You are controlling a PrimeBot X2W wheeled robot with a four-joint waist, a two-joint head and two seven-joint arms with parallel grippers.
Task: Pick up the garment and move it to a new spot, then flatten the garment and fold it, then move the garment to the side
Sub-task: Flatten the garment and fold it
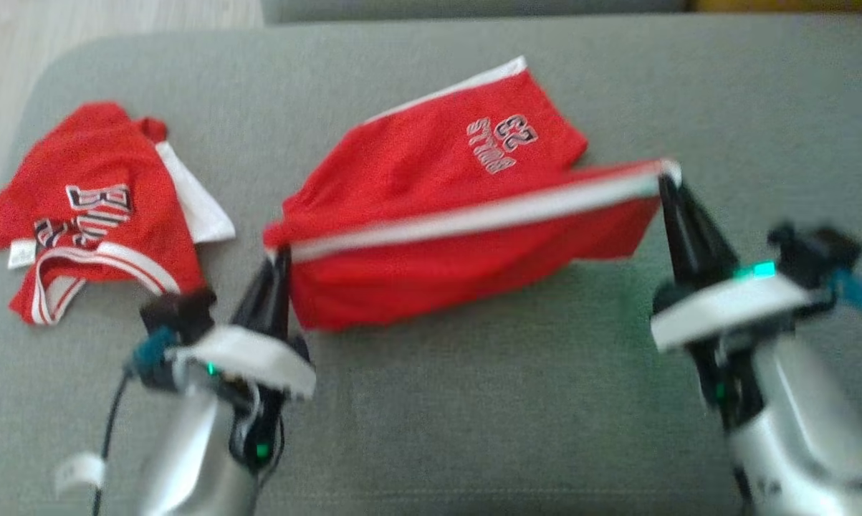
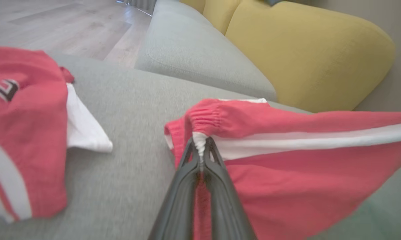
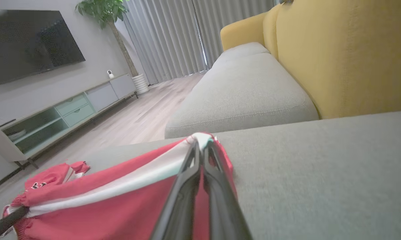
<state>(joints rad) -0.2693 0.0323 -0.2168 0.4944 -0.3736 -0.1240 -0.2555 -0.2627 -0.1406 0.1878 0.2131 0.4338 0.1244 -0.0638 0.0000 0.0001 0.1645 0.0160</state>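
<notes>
Shorts (image 1: 438, 215) hang stretched between both arms over the grey sofa seat (image 1: 473, 416). The side seam with the white stripe is taut, and the leg with the logo looks to be resting on the seat behind. Left fingers (image 1: 271, 290) are pressed together on the gathered elastic at one waistband end; right fingers (image 1: 685, 236) pinch the leg hem at the white stripe. Both bites are shallow, right at the tips. Risks as I see them: pull the arms further apart and the elastic pops out of one pinch, so the shorts swing and drop in a heap. Drag while the back leg touches the seat and the fabric rolls under, making flattening harder. Left end is near the jersey (image 1: 94, 208); a move that way could land on it or snag it. Keep tension moderate, lift clear before translating.
</notes>
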